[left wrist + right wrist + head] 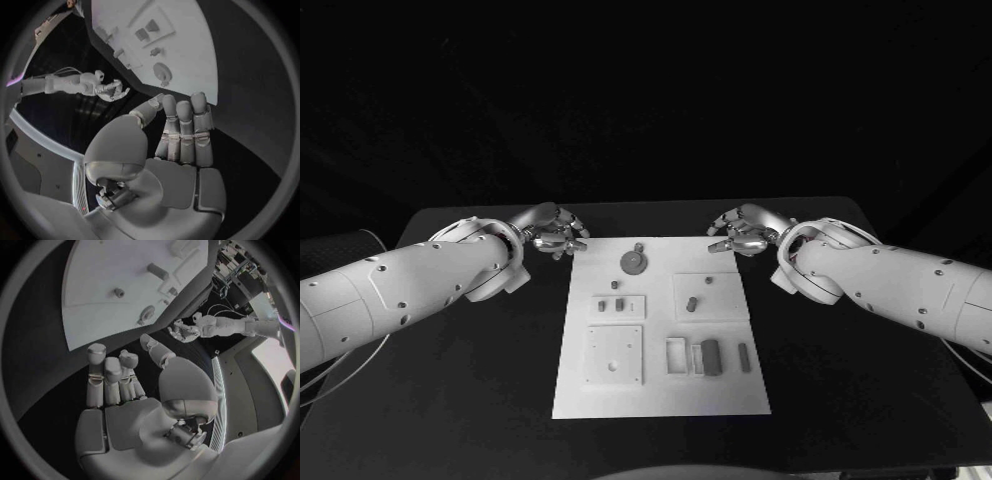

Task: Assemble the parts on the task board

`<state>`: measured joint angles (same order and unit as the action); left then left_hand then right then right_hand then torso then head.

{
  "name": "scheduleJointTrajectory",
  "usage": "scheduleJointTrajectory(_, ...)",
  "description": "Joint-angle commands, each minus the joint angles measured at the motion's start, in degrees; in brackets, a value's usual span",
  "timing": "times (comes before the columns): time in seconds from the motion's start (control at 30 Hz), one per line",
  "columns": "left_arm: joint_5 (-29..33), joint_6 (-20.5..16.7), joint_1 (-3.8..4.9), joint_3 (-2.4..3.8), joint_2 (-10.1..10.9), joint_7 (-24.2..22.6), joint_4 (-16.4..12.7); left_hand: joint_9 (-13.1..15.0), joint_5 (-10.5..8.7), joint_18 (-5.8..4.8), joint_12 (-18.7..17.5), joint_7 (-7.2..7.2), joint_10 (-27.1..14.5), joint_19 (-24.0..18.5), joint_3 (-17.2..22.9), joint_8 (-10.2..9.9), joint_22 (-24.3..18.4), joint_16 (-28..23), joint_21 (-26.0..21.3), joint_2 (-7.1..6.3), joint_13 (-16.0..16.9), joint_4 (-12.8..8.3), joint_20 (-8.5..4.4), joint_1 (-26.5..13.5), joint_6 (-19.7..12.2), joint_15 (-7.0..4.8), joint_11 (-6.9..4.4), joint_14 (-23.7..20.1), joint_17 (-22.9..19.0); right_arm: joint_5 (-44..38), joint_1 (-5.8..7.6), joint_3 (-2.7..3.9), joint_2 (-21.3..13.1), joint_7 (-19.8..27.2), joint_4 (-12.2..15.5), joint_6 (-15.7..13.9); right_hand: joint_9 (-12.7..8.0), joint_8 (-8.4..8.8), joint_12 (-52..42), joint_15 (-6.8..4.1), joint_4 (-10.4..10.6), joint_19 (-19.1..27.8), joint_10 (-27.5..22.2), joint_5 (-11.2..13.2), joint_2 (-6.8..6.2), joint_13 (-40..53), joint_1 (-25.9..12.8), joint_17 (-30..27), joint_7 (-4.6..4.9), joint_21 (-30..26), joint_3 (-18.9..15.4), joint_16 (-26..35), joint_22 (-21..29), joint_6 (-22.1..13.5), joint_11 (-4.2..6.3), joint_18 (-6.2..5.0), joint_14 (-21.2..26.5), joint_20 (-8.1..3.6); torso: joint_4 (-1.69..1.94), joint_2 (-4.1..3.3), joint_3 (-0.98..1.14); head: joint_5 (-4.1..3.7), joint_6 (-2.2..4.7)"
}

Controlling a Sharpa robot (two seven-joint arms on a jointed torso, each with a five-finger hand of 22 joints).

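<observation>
The left hand (554, 236) and right hand (741, 232) hover empty, fingers apart, over the worktop (473, 400) beside the far corners of the task board (661, 400). Small grey parts (710, 356) lie on the board, untouched.

A flat black table (877, 400) with rounded far corners sits in a very dark room. Behind it everything is black, like a dark wall or curtain (646, 100). In the right wrist view, past the table's edge, there is a pale grey floor (247, 375) and some cluttered shelves with wires (240, 270), too small to make out.
</observation>
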<state>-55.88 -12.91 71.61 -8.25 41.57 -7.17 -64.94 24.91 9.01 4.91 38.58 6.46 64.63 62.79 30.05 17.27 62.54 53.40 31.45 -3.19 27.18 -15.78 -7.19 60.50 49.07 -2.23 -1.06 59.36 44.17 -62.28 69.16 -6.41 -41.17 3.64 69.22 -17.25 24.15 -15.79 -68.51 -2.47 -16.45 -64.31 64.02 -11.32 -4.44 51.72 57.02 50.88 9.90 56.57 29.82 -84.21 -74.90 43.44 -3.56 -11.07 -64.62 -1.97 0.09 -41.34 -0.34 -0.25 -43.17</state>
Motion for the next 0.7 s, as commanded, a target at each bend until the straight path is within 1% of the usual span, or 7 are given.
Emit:
scheduleJointTrajectory(0.03, 11.3, -1.9, 0.03, 0.01, 0.3, -1.8, -1.5, 0.3, -0.82, -0.88, -5.4, 2.45, -3.9, -2.8, 0.1, 0.2, -3.1, -5.4, -4.5, -0.19, -3.2, -0.5, 1.09, -1.0, 1.0, 1.78, 4.32, -2.3, -2.4, -0.7, -0.04, -0.04, -0.7, 2.5, 1.2, -1.2, 0.1, -0.31, -0.3, -0.32, -0.3, 0.0, 0.1, -0.3, -0.02, -0.1, 1.1, -0.1, 0.02, 0.0, 0.0, -0.3, -0.8, 0.6, 0.22, -3.93, -0.3, -0.31, -0.04, -0.06, 0.02, -0.15, 0.28)
scheduleJointTrajectory(0.1, 13.8, -2.6, 0.01, 0.0, 0.9, -2.5, -3.0, 0.7, -2.55, -1.02, -12.2, 2.65, -3.9, -4.9, -0.5, 0.2, -7.7, -12.6, -10.1, -0.7, -6.6, -0.5, 3.48, -1.8, -0.2, 4.21, 5.71, -3.6, -5.3, -2.1, -0.13, -0.24, -1.4, 2.6, 2.1, -1.6, 0.2, -0.51, -0.4, -0.41, -0.3, 0.0, 0.2, -0.2, -0.25, -0.1, 2.1, -0.1, -0.08, 0.0, -0.3, -0.3, -0.9, 0.9, 0.32, -3.93, -0.3, -0.29, -0.02, -0.04, 0.0, -0.32, 0.37)
scheduleJointTrajectory(0.2, 17.8, -1.8, -0.03, -0.02, 1.8, -3.9, -4.6, 0.6, -3.72, -1.28, -18.1, 2.4, -5.6, -8.8, -2.9, -0.4, -11.6, -19.3, -15.4, -1.87, -9.4, -0.7, 5.94, -3.5, -2.3, 6.89, 7.55, -7.1, -7.8, -3.7, -0.8, -0.35, -2.4, 2.8, 3.2, -2.0, 0.3, -0.63, -0.4, -0.48, -0.3, 0.0, 0.2, -0.2, -0.48, -0.1, 3.0, -0.1, -0.15, 0.1, -0.5, -0.3, -0.9, 1.0, 0.39, -3.93, -0.3, -0.26, -0.13, 0.0, -0.02, -0.38, 0.6)
scheduleJointTrajectory(0.23, 19.2, -0.6, -0.04, -0.03, 2.0, -4.8, -4.8, 0.5, -4.84, -1.28, -19.6, 2.21, -6.4, -9.9, -3.9, -0.6, -12.6, -20.9, -16.7, -2.24, -10.2, -0.7, 6.75, -4.2, -2.9, 7.65, 7.87, -8.2, -8.5, -4.2, -1.05, -0.37, -2.6, 2.8, 3.4, -2.1, 0.3, -0.66, -0.4, -0.49, -0.3, 0.0, 0.2, -0.2, -0.55, -0.1, 3.2, -0.1, -0.17, 0.1, -0.6, -0.3, -0.9, 1.1, 0.41, -3.93, -0.4, -0.26, -0.14, 0.0, -0.04, -0.42, 0.69)
scheduleJointTrajectory(0.37, 22.2, 1.1, -0.15, -0.12, 3.0, -8.1, -5.5, 0.5, -5.65, -0.93, -24.6, 2.45, -9.3, -12.8, -6.9, -1.1, -15.5, -25.7, -20.5, -2.55, -12.8, -0.8, 8.84, -5.4, -4.3, 9.86, 8.52, -11.3, -10.5, -6.9, -1.74, -0.6, -2.9, 2.7, 3.2, -2.7, 0.4, -0.77, -0.4, -0.54, -0.3, 0.0, 0.3, -0.2, -0.81, -0.1, 3.8, -0.1, -0.22, 0.1, -0.8, -0.4, -0.9, 1.3, 0.46, -3.93, -0.4, -0.24, -0.12, 0.0, -0.03, -0.6, 1.01)
scheduleJointTrajectory(0.47, 24.0, 1.1, -0.29, -0.14, 3.6, -9.5, -6.0, 0.6, -5.54, -0.56, -26.7, 2.5, -9.9, -13.2, -7.7, -1.0, -16.6, -27.5, -21.7, -2.04, -14.2, -0.8, 9.62, -4.8, -4.4, 10.45, 8.55, -11.8, -11.2, -8.2, -2.57, -0.82, -3.1, 2.6, 3.2, -3.0, 0.4, -0.91, -0.4, -0.59, -0.3, -0.1, 0.4, -0.2, -0.96, -0.2, 4.0, -0.1, -0.29, 0.1, -1.0, -0.4, -0.9, 1.5, 0.52, -3.93, -0.5, -0.23, -0.03, -0.01, 0.0, -0.78, 1.12)
scheduleJointTrajectory(0.7, 26.9, 0.8, -0.47, -0.14, 4.0, -10.9, -6.9, 0.8, -5.09, -0.42, -27.6, 3.02, -8.2, -12.5, -7.8, -0.6, -17.2, -28.3, -22.1, -0.66, -15.0, -0.7, 9.66, -3.2, -3.7, 10.32, 8.88, -11.1, -11.4, -11.6, -4.34, -1.12, -2.4, 2.6, 2.1, -4.0, 0.5, -1.04, -0.4, -0.67, -0.3, -0.2, 0.6, -0.2, -1.19, -0.2, 4.2, -0.1, -0.37, 0.2, -1.3, -0.4, -0.9, 1.8, 0.6, -3.93, -0.6, -0.22, 0.02, -0.05, -0.14, -1.14, 1.34)
